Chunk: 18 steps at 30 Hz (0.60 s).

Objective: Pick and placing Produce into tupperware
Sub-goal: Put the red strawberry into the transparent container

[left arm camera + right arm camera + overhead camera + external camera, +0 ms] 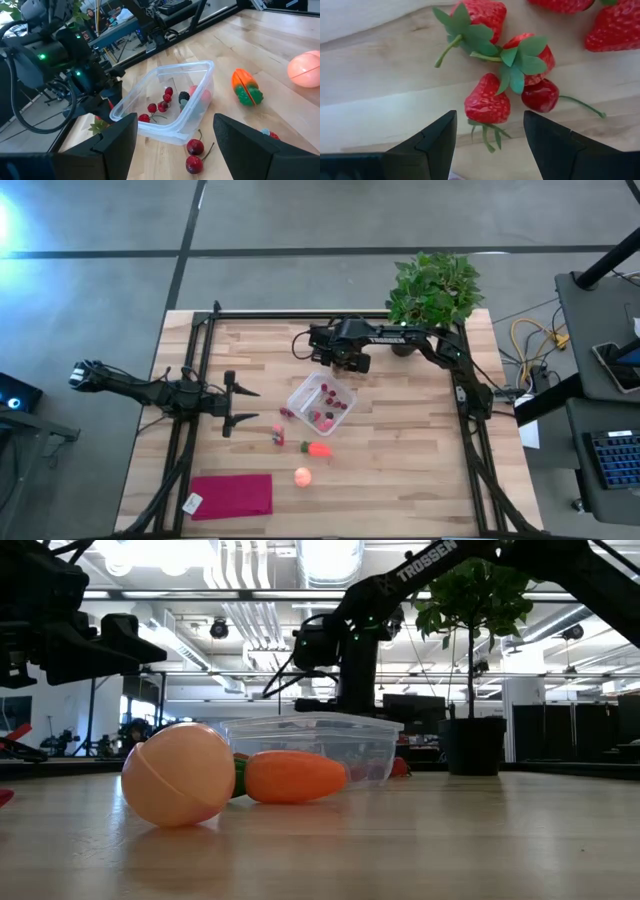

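Note:
The clear square tupperware (322, 403) stands mid-table with several small red pieces and one dark piece inside (165, 102). My right gripper (490, 145) is open and points down just beyond the tupperware's far side (345, 358). Below it, several strawberries (487, 105) and a cherry (540, 95) lie on the wood, none between the fingers. My left gripper (175, 150) is open and level, left of the tupperware (240, 408). Two cherries (194, 154) lie in front of it. The carrot piece (318, 448) and the pale orange round fruit (302, 476) lie on the table nearer the near edge.
A magenta cloth (232, 495) lies flat at the near left. A potted plant (433, 285) stands at the far right corner, behind the right arm. Small red pieces (279, 435) lie left of the carrot. Bare wood shows to the right of the tupperware.

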Each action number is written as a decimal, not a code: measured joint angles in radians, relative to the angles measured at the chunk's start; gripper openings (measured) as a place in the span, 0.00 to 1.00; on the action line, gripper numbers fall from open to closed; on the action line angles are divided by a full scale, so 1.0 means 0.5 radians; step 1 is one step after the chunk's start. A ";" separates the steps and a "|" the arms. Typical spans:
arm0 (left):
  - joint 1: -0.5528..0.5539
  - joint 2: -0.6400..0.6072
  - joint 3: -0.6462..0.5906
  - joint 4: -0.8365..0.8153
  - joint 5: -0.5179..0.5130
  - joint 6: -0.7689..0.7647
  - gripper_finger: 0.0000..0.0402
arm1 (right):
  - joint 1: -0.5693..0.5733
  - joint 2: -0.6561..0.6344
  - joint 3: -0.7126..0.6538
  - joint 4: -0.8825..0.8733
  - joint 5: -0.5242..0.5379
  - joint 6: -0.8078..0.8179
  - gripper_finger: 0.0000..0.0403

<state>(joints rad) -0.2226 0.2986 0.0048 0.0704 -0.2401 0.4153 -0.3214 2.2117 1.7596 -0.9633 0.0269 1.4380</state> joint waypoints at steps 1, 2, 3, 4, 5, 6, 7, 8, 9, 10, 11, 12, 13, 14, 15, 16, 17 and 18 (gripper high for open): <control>0.000 -0.001 0.000 0.000 0.000 0.000 0.61 | 0.000 0.004 0.000 0.007 0.001 0.012 0.55; 0.000 -0.001 0.000 0.000 0.000 0.000 0.61 | 0.000 0.004 0.000 0.009 0.001 0.020 0.55; 0.000 -0.001 0.000 0.000 0.000 0.000 0.61 | -0.001 0.006 0.000 0.007 0.004 0.020 0.55; 0.000 -0.001 0.000 0.000 0.000 0.000 0.61 | -0.002 0.007 0.000 0.005 0.017 0.020 0.55; 0.000 -0.001 0.000 0.000 0.000 0.000 0.61 | -0.003 0.008 0.000 0.004 0.033 0.018 0.55; 0.000 0.000 0.000 0.000 0.000 0.000 0.61 | -0.004 0.008 0.000 0.004 0.043 0.019 0.55; 0.000 0.001 0.000 0.000 0.000 0.000 0.61 | -0.007 0.008 0.000 0.004 0.049 0.018 0.55; 0.000 0.000 0.000 0.000 0.000 0.000 0.61 | -0.010 0.008 0.000 0.005 0.051 0.019 0.55; 0.000 0.000 0.000 0.000 0.000 0.000 0.61 | -0.013 0.008 0.000 0.004 0.053 0.020 0.55; 0.000 0.000 0.000 0.000 0.000 0.000 0.61 | -0.014 0.009 -0.001 0.004 0.054 0.019 0.55; 0.000 0.000 0.000 0.000 0.000 0.000 0.61 | -0.016 0.016 -0.001 0.004 0.055 0.022 0.55; 0.000 0.000 0.000 0.000 0.000 0.000 0.61 | -0.020 0.022 -0.001 0.003 0.053 0.029 0.55; 0.000 0.000 0.000 0.000 0.000 0.000 0.61 | -0.023 0.029 -0.002 0.003 0.051 0.035 0.55; 0.000 0.000 0.000 0.000 0.000 0.001 0.61 | -0.024 0.036 -0.003 0.003 0.050 0.042 0.55; 0.000 0.002 0.000 0.000 0.000 0.000 0.61 | -0.024 0.043 -0.004 0.005 0.050 0.051 0.54; 0.000 0.002 0.000 0.000 0.000 0.000 0.61 | -0.024 0.047 -0.004 0.012 0.044 0.056 0.53; 0.000 0.001 0.000 0.000 0.000 0.001 0.61 | -0.023 0.048 -0.004 0.019 0.041 0.056 0.52; 0.000 0.001 0.000 0.000 0.000 0.000 0.61 | -0.023 0.048 -0.004 0.019 0.038 0.053 0.51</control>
<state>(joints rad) -0.2226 0.2989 0.0048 0.0704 -0.2401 0.4153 -0.3328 2.2356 1.7576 -0.9538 0.0458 1.4646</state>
